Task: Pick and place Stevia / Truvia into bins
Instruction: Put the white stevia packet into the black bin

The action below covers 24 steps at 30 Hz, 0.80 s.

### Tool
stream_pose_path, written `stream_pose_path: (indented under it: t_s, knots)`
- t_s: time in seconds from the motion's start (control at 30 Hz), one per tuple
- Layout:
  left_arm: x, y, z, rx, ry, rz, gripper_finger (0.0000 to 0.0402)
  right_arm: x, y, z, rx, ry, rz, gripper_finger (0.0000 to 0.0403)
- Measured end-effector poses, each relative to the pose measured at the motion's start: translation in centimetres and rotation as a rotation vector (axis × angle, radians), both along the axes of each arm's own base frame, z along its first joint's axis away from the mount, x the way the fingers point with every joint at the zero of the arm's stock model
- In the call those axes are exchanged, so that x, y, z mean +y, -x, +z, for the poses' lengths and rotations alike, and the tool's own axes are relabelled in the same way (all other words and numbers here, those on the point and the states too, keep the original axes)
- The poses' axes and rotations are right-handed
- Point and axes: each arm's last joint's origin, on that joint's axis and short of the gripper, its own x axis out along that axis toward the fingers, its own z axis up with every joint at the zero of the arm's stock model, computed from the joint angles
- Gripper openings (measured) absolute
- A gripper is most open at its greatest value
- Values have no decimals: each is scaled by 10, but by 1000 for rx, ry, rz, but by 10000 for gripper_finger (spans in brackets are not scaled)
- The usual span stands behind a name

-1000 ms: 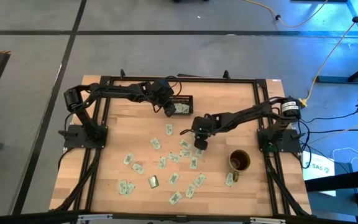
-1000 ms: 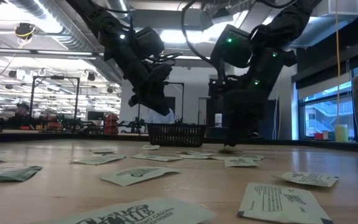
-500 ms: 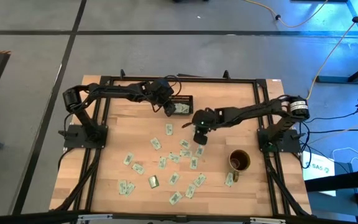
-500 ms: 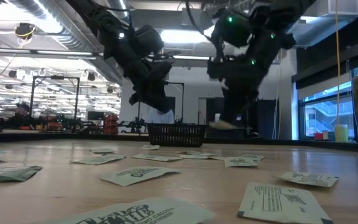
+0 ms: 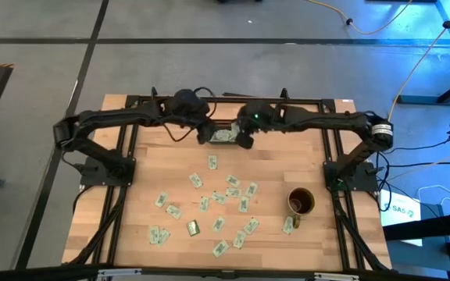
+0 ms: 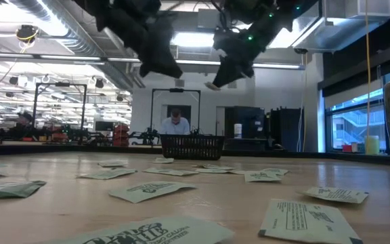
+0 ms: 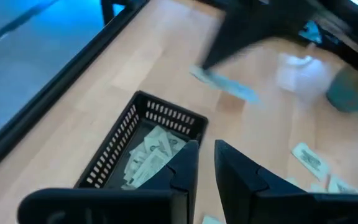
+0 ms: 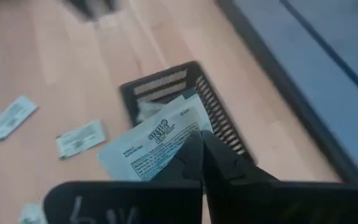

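Several packets already in the black tray (image 5: 226, 134) at the far edge of the table (image 5: 147, 179). Right gripper (image 8: 199, 146) above the tray, fingers pressed on one Stevia packet (image 8: 151, 146), not yet released. Left gripper (image 7: 205, 163) beside the tray, fingers slightly apart, holding nothing. Many loose packets (image 5: 229, 195) left on the table, near a mug (image 5: 301, 201); roughly early to middle stage.

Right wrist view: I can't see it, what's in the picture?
The right claw is shut on a Stevia packet and holds it over the black bin, which already has packets inside. Two more packets lie on the wooden table nearby.
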Motion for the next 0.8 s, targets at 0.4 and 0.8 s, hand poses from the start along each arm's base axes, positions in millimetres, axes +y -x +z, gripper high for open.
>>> stream_pose_path:
  t_s: [0.4, 0.8]
  knots:
    - [-24, -4, -6, 77, -14, -109, 47, -32, -28, -42, 76, -7, 55, 0]
    - [-30, -6, -9, 102, -9, -125, 47, -42, -38, -81, 157, -17, 66, 0]
